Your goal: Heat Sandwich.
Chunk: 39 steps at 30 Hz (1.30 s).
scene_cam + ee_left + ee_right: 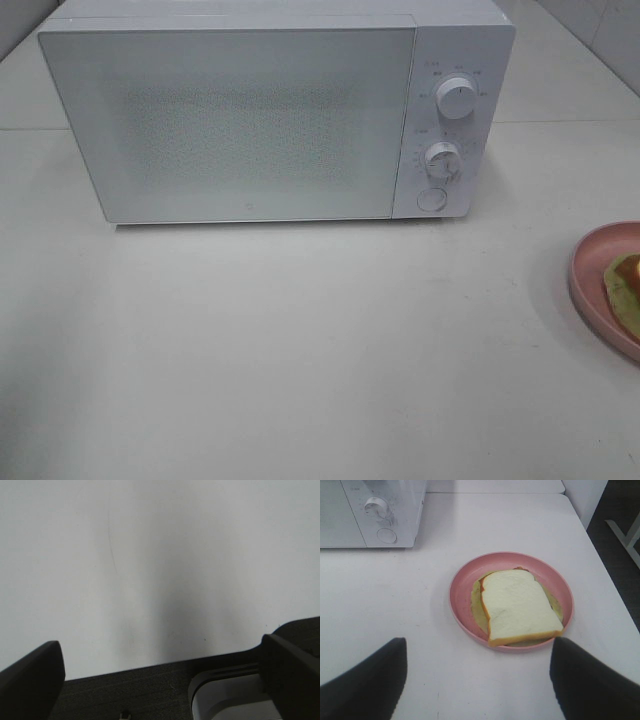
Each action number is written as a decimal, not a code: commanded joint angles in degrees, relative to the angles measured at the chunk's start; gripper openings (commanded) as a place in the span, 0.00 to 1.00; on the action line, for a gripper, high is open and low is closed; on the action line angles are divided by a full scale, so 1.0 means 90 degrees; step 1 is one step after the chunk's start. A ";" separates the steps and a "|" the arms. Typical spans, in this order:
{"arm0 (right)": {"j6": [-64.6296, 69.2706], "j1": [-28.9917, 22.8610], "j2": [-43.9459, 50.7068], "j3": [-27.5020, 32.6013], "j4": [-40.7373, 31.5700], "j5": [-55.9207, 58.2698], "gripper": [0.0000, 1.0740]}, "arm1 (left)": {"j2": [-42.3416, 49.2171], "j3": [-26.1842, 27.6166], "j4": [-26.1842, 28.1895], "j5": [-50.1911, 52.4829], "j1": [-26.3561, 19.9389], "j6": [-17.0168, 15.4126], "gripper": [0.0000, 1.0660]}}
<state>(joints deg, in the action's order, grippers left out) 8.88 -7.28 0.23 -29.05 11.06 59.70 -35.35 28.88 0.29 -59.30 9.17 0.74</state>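
A white microwave stands at the back of the table with its door shut; its dials are on its right side. The sandwich, white bread with a tan crust, lies on a round pink plate. In the high view only its edge shows on the plate at the right border. My right gripper is open and empty, a little short of the plate. My left gripper is open and empty over bare table near its edge. Neither gripper shows in the high view.
The microwave's corner shows in the right wrist view, beyond the plate. The table's right edge runs close to the plate, with dark floor past it. In the left wrist view the table edge and a white base part lie below.
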 commanded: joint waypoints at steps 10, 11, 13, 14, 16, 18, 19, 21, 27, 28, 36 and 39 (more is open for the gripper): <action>0.0000 0.0045 0.0166 0.0006 0.0025 -0.0019 0.71 | 0.1961 -0.0057 0.0095 0.0032 -0.0019 0.0006 0.98; 0.0000 0.0045 0.0166 0.0006 0.0025 -0.0019 0.71 | 0.2101 -0.0057 0.0095 0.0032 -0.0019 0.0006 0.98; 0.0000 0.0045 0.0166 0.0006 0.0025 -0.0019 0.71 | 0.2496 -0.0057 0.0095 0.0032 -0.0019 0.0006 0.98; 0.0000 0.0045 0.0166 0.0006 0.0025 -0.0019 0.71 | 0.2496 -0.0057 0.0095 0.0032 -0.0019 0.0006 0.98; 0.0000 0.0045 0.0166 0.0006 0.0025 -0.0019 0.71 | 0.2769 -0.0057 0.0083 0.0038 -0.0019 0.0006 0.98; 0.0000 0.0045 0.0166 0.0006 0.0025 -0.0019 0.71 | 0.3202 -0.0057 0.0089 0.0038 -0.0134 0.0006 0.98; 0.0000 0.0045 0.0166 0.0006 0.0025 -0.0019 0.71 | 0.3202 -0.0057 0.0089 0.0038 -0.0134 0.0006 0.98; 0.0000 0.0045 0.0166 0.0006 0.0025 -0.0019 0.71 | 0.3514 -0.0057 0.0095 0.0038 -0.0312 0.0006 0.98; 0.0000 0.0045 0.0166 0.0006 0.0025 -0.0019 0.71 | 0.4100 -0.0064 0.0102 0.0045 -0.0993 0.0013 0.98; 0.0000 0.0045 0.0166 0.0006 0.0025 -0.0019 0.71 | 0.4093 -0.0070 0.0095 0.0045 -0.1038 0.0006 0.98; 0.0000 0.0045 0.0166 0.0006 0.0025 -0.0019 0.71 | 0.4132 -0.0070 0.0089 0.0045 -0.1095 0.0013 0.97; 0.0000 0.0045 0.0166 0.0006 0.0025 -0.0019 0.71 | 0.4132 -0.0070 0.0089 0.0045 -0.1095 0.0013 0.97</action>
<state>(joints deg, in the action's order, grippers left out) 8.88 -7.28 0.23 -29.05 11.06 59.70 0.17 28.42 0.57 -59.42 -0.46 0.86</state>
